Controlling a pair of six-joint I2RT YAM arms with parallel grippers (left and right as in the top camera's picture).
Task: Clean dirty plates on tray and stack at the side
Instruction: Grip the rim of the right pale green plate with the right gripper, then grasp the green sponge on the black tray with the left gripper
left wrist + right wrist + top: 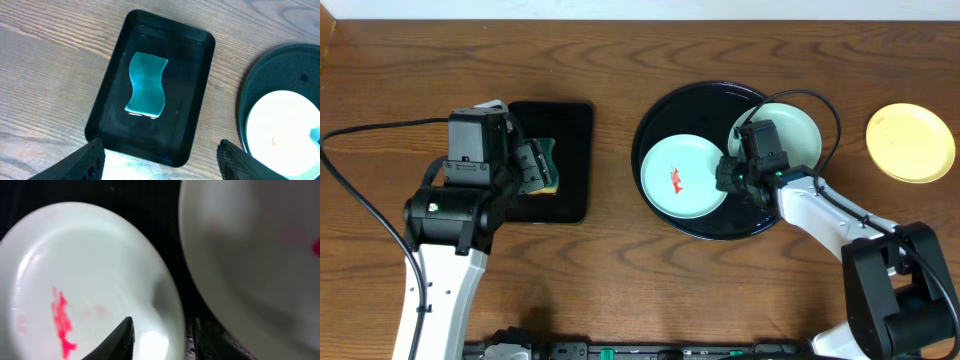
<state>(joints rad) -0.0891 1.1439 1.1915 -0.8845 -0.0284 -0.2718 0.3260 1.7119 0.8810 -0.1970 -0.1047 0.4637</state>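
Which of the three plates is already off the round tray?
The pale yellow plate, alone on the table beside the tray. One mint-white plate lies inside the tray, visibly smeared red; the other juts out over the tray's right rim.

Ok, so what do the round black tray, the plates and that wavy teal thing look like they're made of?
Round tray: glossy black with a reflective rim, likely plastic or lacquer. Smeared plate and second mint plate: smooth with a soft sheen, melamine or glazed ceramic; can't tell which. Yellow plate: same look. Wavy teal piece: matte, rough face, probably a scouring sponge.
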